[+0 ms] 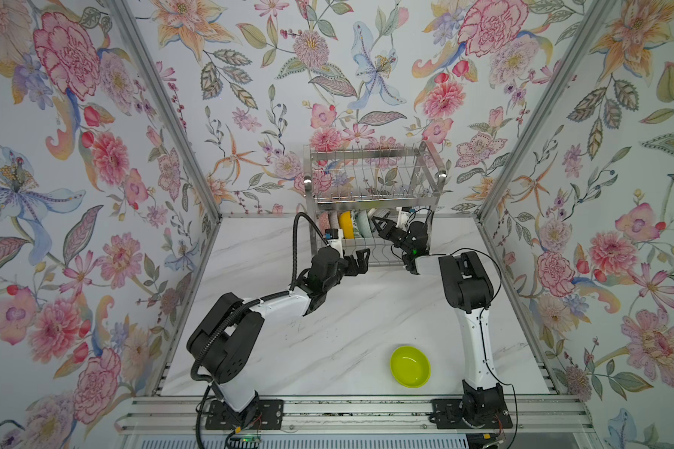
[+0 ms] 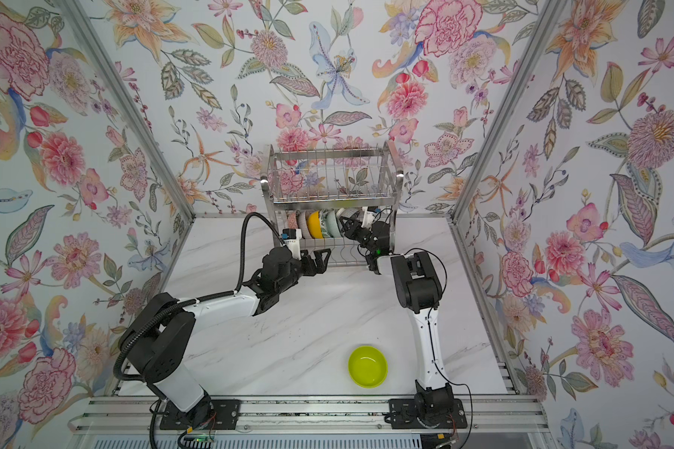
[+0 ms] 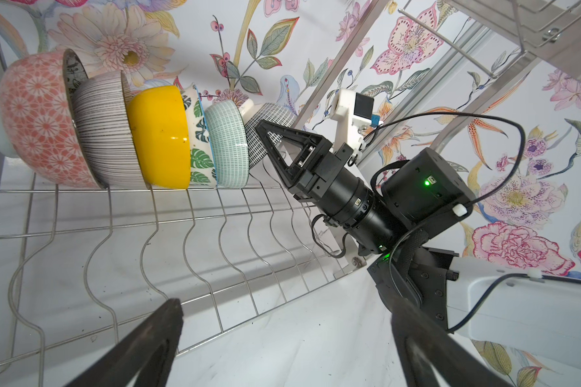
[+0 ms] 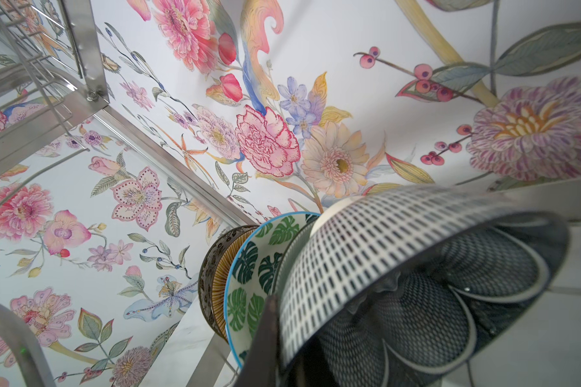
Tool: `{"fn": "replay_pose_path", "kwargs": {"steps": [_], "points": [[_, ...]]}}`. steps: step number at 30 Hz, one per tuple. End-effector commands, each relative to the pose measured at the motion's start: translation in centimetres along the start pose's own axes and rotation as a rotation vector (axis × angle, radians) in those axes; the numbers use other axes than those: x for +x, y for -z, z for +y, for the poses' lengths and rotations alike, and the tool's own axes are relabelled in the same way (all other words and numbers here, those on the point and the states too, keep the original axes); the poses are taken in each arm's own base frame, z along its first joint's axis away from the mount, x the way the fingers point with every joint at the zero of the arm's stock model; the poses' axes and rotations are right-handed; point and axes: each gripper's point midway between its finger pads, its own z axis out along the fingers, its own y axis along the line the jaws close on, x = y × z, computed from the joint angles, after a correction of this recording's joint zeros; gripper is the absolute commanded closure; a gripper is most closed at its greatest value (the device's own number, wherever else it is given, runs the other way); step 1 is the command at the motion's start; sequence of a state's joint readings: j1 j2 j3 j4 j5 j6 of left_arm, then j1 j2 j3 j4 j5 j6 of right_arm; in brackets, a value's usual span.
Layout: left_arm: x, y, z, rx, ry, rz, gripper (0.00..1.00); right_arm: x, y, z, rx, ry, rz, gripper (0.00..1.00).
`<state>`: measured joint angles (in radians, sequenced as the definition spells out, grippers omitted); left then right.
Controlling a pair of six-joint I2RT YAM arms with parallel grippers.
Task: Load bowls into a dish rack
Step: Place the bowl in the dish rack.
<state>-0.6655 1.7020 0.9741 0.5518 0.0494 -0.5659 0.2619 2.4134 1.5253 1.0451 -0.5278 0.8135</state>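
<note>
The dish rack (image 1: 374, 171) (image 2: 331, 175) stands at the back of the table. Several bowls lean on edge in its lower tier: pink (image 3: 37, 120), striped (image 3: 104, 134), yellow (image 3: 161, 134), leaf-print (image 3: 198, 147), mint (image 3: 228, 144). At the row's end my right gripper (image 1: 378, 224) (image 4: 282, 351) is shut on the rim of a black-and-white bowl (image 4: 383, 241) (image 3: 275, 124), which tilts against the mint one. My left gripper (image 1: 360, 262) (image 3: 287, 308) hangs open and empty at the rack's front edge. A lime green bowl (image 1: 410, 366) (image 2: 367, 366) sits upright on the table near the front.
The rack's upper tier (image 1: 370, 182) overhangs the bowls and my right wrist. Wavy wire slots (image 3: 195, 214) run along the lower tier in front of the bowls. Floral walls close in the white marble table (image 1: 327, 330) on three sides.
</note>
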Motion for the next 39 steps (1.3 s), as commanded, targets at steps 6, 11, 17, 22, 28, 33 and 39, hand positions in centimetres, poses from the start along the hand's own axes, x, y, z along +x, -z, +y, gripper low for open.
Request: {"fn": "replay_pose_path", "kwargs": {"steps": [6, 11, 17, 22, 28, 33, 39], "points": [[-1.65, 0.13, -0.34, 0.006, -0.020, -0.021, 0.01, -0.52, -0.56, 0.79, -0.071, 0.005, -0.022, 1.00], [-1.57, 0.08, -0.31, 0.004, -0.020, -0.016, 0.01, -0.58, -0.46, 0.63, -0.059, 0.006, -0.023, 0.99], [-1.39, -0.03, -0.27, 0.004, -0.019, -0.010, 0.01, -0.29, -0.98, 0.64, -0.068, -0.007, 0.000, 0.94], [-1.48, 0.04, -0.29, 0.003, -0.019, -0.012, 0.01, -0.07, -1.03, 0.43, -0.066, -0.012, -0.002, 0.94], [-1.34, -0.06, -0.31, 0.006, -0.013, -0.008, 0.01, 0.01, -1.17, 0.37, -0.062, -0.016, 0.006, 0.88], [-1.43, 0.00, -0.38, 0.008, -0.013, -0.009, 0.01, -0.11, -1.26, 0.32, -0.055, -0.016, 0.007, 0.83], [-1.56, 0.08, -0.45, 0.009, -0.014, -0.011, 0.01, -0.58, -1.23, 0.49, -0.048, -0.008, 0.002, 0.82]]}}
